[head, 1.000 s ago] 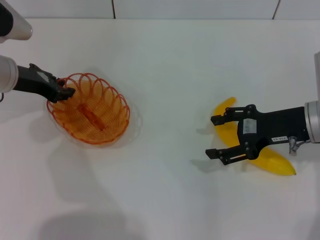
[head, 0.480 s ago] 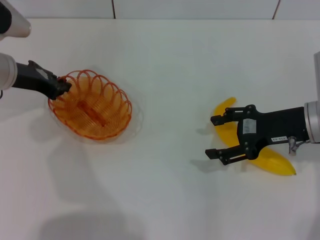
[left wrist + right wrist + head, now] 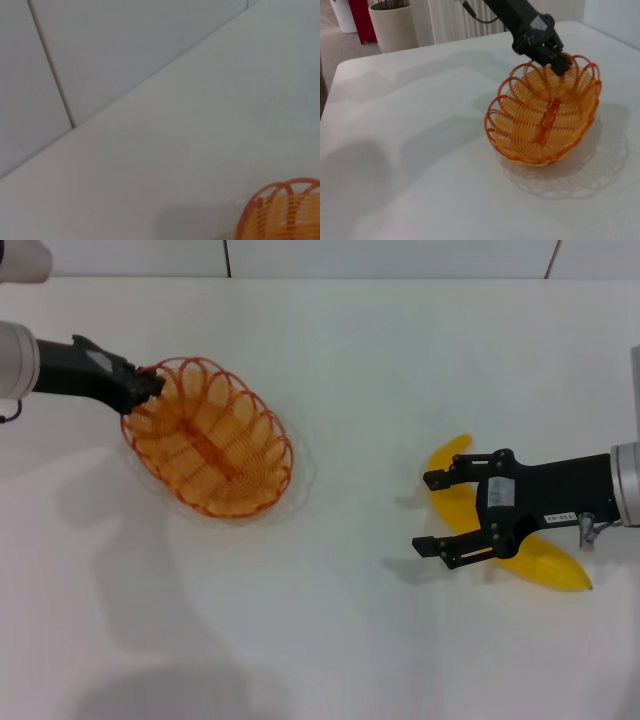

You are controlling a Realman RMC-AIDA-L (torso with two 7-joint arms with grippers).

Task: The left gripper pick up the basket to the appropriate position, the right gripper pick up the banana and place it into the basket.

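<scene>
Since a second ago the basket (image 3: 210, 440) has shifted toward centre, tilted, its rim pinched by the left gripper (image 3: 150, 387); the right gripper (image 3: 435, 512) hovers spread over the banana (image 3: 530, 552) — lying diagonally on the desk (image 3: 350, 360).

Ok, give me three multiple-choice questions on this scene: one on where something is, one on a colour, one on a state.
1. Where does the banana lie? A) in the basket B) on the table under the right gripper C) in the left gripper
2. What colour is the basket? A) orange B) blue C) green
3. How is the basket? A) overturned B) flat, untouched C) gripped at its rim, tilted

Answers: 1 B, the banana lies under the open right gripper. 2 A, the wire basket is orange. 3 C, the left gripper pinches its rim; the right wrist view shows it lifted, tilted.
</scene>
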